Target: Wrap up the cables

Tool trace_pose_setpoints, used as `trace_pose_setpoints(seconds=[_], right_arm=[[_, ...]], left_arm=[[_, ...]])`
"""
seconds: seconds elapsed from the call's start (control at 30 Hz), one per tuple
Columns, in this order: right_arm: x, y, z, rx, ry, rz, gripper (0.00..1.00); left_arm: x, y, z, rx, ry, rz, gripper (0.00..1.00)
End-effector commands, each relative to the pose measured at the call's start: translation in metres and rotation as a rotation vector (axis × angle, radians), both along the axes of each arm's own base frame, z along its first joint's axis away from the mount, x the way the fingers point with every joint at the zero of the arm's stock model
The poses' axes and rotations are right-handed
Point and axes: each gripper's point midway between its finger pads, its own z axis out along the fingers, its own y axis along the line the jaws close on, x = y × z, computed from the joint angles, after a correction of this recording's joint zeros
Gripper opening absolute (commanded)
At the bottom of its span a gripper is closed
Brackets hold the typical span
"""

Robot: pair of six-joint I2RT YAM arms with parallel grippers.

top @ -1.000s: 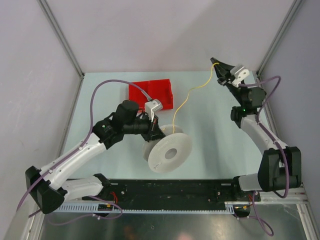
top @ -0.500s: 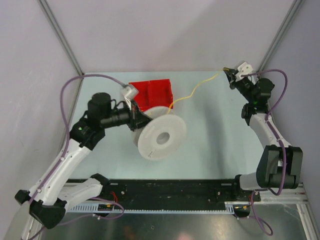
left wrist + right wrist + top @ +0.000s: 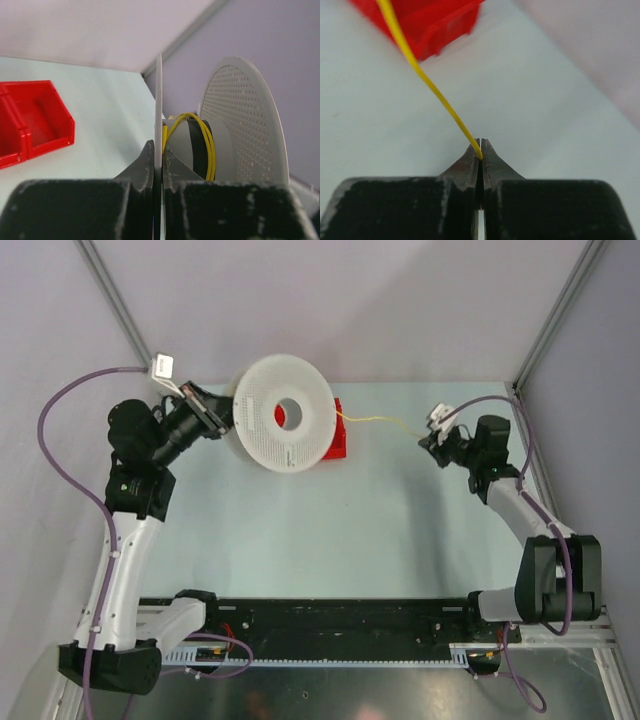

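The left fingers (image 3: 218, 418) are clamped nearly shut on one thin flange of the white spool (image 3: 285, 415). They hold it up at the far left of the desk (image 3: 350, 530), in front of the red bin (image 3: 35, 120), probably so the core is free to take turns. The right fingers (image 3: 480, 150), fully closed, pinch the yellow cable (image 3: 380, 421) at the far right, likely to keep the span drawn out. The cable is thread-thin and slightly wavy, with a few loops already round the spool's grey core.
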Motion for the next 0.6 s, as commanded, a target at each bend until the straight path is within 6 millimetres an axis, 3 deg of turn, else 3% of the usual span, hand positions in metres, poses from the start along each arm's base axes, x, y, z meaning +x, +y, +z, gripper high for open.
trace_pose_setpoints(seconds=[0.0, 0.1, 0.27, 0.4, 0.57], right_arm=[[-0.059, 0.029, -0.016, -0.087, 0.07, 0.135, 0.0], [-0.098, 0.047, -0.016, -0.126, 0.085, 0.216, 0.0], [-0.168, 0.079, 0.0, -0.157, 0.085, 0.353, 0.0], [-0.227, 0.106, 0.02, -0.169, 0.025, 0.481, 0.0], [-0.284, 0.136, 0.053, -0.159, -0.085, 0.609, 0.0]], left_arm=[[0.032, 0.037, 0.03, -0.22, 0.038, 0.206, 0.0], [0.048, 0.057, 0.029, -0.253, 0.052, 0.316, 0.0], [0.066, 0.075, 0.025, -0.256, 0.053, 0.429, 0.0], [0.077, 0.078, 0.017, -0.224, 0.06, 0.463, 0.0], [0.083, 0.068, -0.002, -0.103, 0.045, 0.471, 0.0]])
